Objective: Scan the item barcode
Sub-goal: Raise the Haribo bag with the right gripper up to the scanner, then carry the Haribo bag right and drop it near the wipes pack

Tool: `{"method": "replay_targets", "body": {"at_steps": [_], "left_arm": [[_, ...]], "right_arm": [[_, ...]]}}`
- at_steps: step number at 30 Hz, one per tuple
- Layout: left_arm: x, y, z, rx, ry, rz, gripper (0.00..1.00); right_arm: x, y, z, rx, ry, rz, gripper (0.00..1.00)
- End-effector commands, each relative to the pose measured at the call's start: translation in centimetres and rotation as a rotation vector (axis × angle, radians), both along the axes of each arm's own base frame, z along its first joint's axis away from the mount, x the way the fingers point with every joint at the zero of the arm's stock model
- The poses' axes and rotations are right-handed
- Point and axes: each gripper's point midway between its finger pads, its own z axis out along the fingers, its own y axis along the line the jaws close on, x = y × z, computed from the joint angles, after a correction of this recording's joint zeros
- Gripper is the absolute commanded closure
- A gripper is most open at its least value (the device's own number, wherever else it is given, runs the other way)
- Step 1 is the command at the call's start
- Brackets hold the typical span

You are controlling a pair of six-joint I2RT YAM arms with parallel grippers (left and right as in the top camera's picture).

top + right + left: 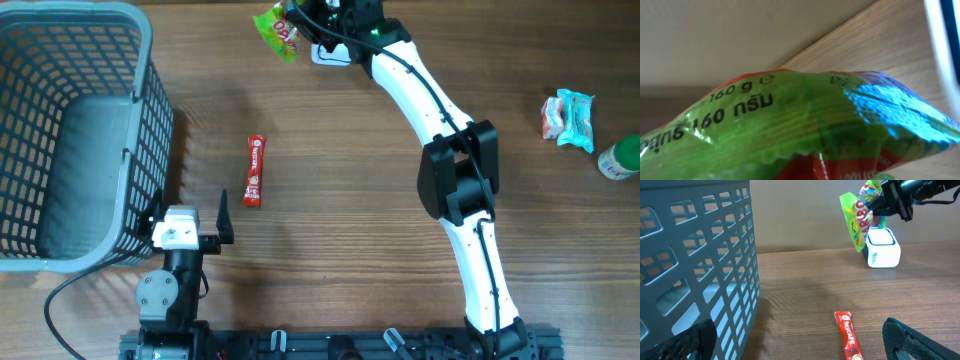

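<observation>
Green snack bag (277,30) up off the table at the far side, just beside the white scanner (335,52) and hanging a little tilted in the left wrist view. Probably light and soft: thin glossy film, crinkled and loosely filled, so likely to bend and swing when turned, and slippery on the flat faces. Best taken at a sealed edge or a corner, where the film lies flat and doubled. No squeezing of the middle, to keep the printed code smooth for reading.

Right gripper (303,18) pressed together on one end of the bag, arm stretched far forward toward the scanner. Left gripper (190,212) spread wide, holding nothing, raised beside the grey basket (140,120) — arm folded back near its base.
</observation>
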Motion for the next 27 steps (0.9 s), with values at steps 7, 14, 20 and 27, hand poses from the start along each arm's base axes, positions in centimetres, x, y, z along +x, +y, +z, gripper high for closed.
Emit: {"method": "replay_targets", "body": {"at_steps": [7,14,20,27], "left_arm": [[0.0,0.0,-0.1,-0.006,-0.003,0.001,0.00],[0.0,0.0,-0.1,-0.006,-0.003,0.001,0.00],[0.0,0.0,-0.1,-0.006,-0.003,0.001,0.00],[0.0,0.0,-0.1,-0.006,-0.003,0.001,0.00]], "right_arm": [[5.0,-4.6,-3.1,0.407,0.360,-0.317,0.95],[5.3,-3.0,-3.6,0.519,0.366,-0.224,0.95],[4.0,-6.7,5.9,0.249,0.136,-0.219,0.95],[-6.6,-25.3,14.3,-0.554,0.044,-0.428,0.95]]}}
